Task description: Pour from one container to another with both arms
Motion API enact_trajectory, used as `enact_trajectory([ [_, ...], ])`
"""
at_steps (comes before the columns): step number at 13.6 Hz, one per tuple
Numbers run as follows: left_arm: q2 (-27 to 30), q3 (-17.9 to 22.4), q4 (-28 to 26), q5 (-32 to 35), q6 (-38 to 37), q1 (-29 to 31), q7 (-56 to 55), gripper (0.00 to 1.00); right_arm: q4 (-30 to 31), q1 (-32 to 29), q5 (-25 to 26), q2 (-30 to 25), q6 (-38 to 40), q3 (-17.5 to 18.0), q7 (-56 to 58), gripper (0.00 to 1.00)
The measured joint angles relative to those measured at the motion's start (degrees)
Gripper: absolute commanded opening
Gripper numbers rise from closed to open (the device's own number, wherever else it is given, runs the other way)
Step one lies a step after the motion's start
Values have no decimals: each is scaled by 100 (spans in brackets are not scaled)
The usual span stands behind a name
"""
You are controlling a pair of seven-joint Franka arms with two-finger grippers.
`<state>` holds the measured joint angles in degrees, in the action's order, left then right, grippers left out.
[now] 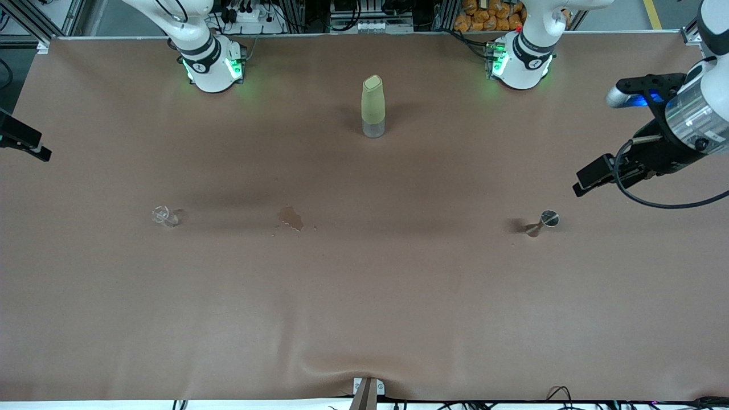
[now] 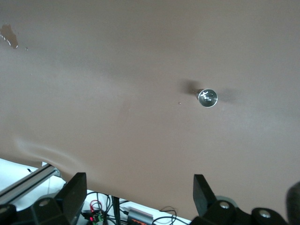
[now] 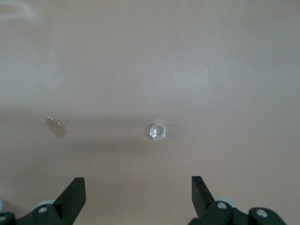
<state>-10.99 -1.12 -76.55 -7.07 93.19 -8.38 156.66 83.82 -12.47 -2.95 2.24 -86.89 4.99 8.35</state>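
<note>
Table with three vessels; both grippers open, holding nothing.

Landmark: green-sleeved bottle (image 1: 373, 108), upright between the arm bases. Small clear glass (image 1: 164, 216) stands nearer the camera, toward the right arm's end; metal jigger (image 1: 542, 223) nearer the camera, toward the left arm's end; brown spill stain (image 1: 291, 218) between them. Left gripper (image 2: 138, 197) hangs spread wide above the jigger's end; right gripper (image 3: 138, 194) spread wide above the glass.
</note>
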Motion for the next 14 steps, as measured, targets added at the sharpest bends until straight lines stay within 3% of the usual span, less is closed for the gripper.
enact_trajectory([
  [4,-11,10,-13,55,1,105,-668,100,2,3,96,0,83,8,-106,100],
  [14,-108,37,-20,334,3,314,-4271,100,14,-5,225,1,198,-11,-121,100],
])
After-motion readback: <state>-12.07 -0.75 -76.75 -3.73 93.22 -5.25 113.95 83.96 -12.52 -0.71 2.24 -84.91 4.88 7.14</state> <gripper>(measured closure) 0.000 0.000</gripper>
